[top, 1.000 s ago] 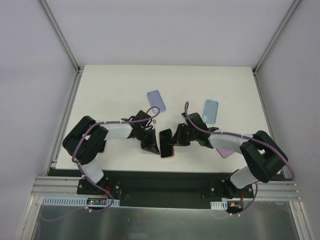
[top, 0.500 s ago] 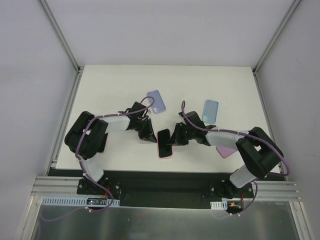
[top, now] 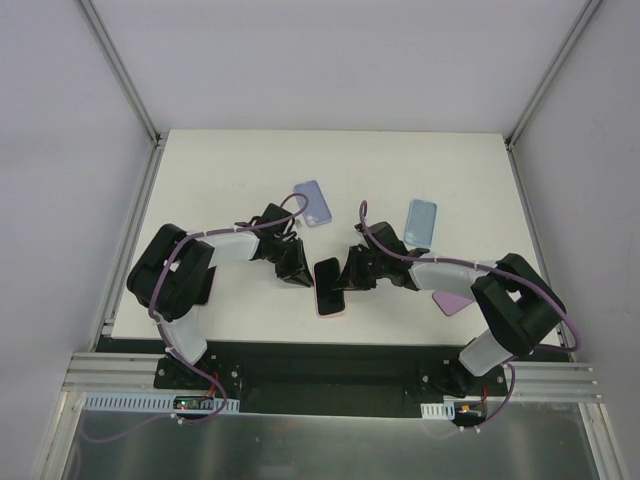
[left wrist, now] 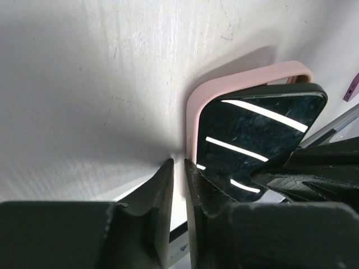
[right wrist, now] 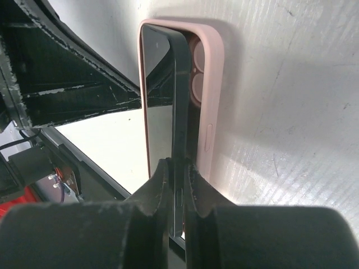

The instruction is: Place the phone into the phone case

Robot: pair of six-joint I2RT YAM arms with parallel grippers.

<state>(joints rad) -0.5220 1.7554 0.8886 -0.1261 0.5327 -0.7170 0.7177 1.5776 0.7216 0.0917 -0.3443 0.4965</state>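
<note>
The black phone [top: 328, 276] rests tilted on the pink phone case [top: 334, 307], which lies flat on the table near the front edge. In the right wrist view the phone [right wrist: 178, 101] lies tilted, its far end inside the case [right wrist: 212, 95]. My right gripper [right wrist: 179, 168] is shut on the phone's near side edge. My left gripper [left wrist: 179, 163] has its tips on the table at the case's left rim [left wrist: 193, 112]. Its jaws are a narrow slit apart, with nothing between them. The dark phone screen [left wrist: 258, 131] lies just to their right.
A lilac case [top: 312, 203] and a blue case [top: 421, 220] lie farther back on the white table [top: 220, 180]. A mauve case [top: 452, 300] lies partly under my right arm. The table's front edge and the black base rail are close in front of both grippers.
Both grippers, the phone and the pink case have shifted slightly left. My left gripper has slid back along the case's left side, and its jaws have parted a little.
</note>
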